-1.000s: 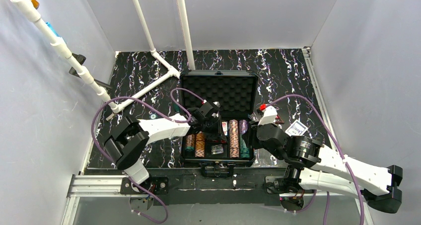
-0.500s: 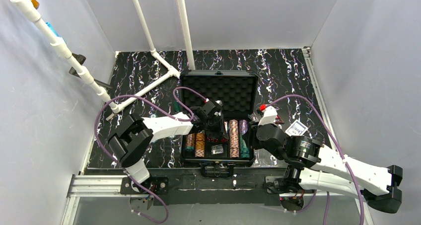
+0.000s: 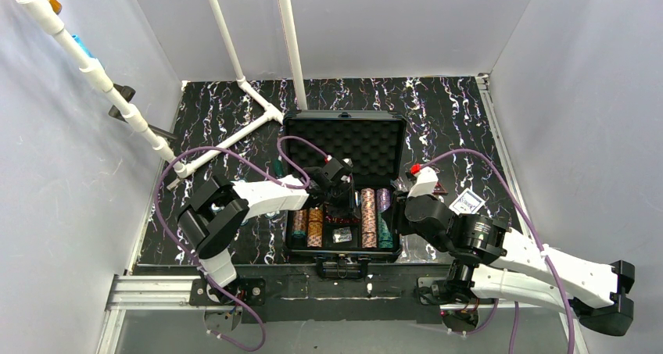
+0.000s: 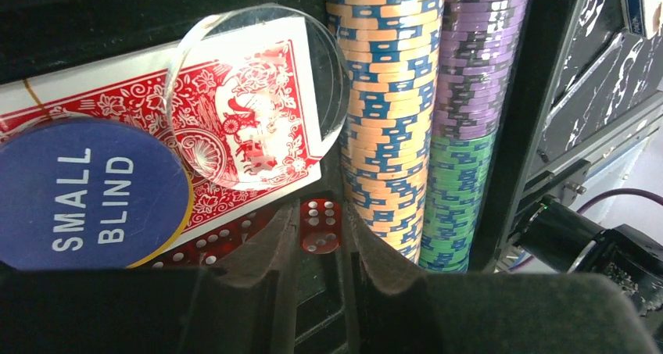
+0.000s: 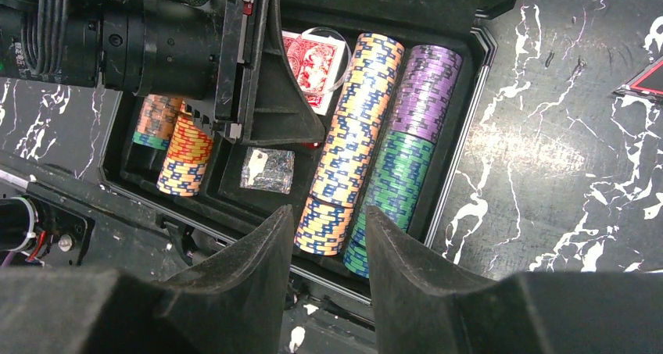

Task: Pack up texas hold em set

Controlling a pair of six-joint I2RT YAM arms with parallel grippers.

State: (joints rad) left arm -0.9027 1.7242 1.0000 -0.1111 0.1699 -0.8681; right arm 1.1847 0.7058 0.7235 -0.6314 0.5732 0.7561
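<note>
Black rectangular hard case (image 3: 344, 139) lies open mid-counter (image 3: 219, 119); striped poker chips (image 5: 352, 143) and red-backed card deck (image 4: 258, 119) are stowed. Left end effector (image 4: 319, 213) is clamped on tiny red die (image 4: 320, 226) in the middle compartment. Right end effector (image 5: 328, 221) hovers near, jaws apart, empty. Outstanding: red triangle piece (image 3: 438, 188) and boxed deck (image 3: 467, 202) right of case, lid closure

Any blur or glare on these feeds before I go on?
Left wrist: red die and chip stacks sharp, clear disc glints over the card deck, near claw fingers a dark blur. Right wrist: chip stacks crisp, own claw fingers soft. Top external: case interior dim.
</note>
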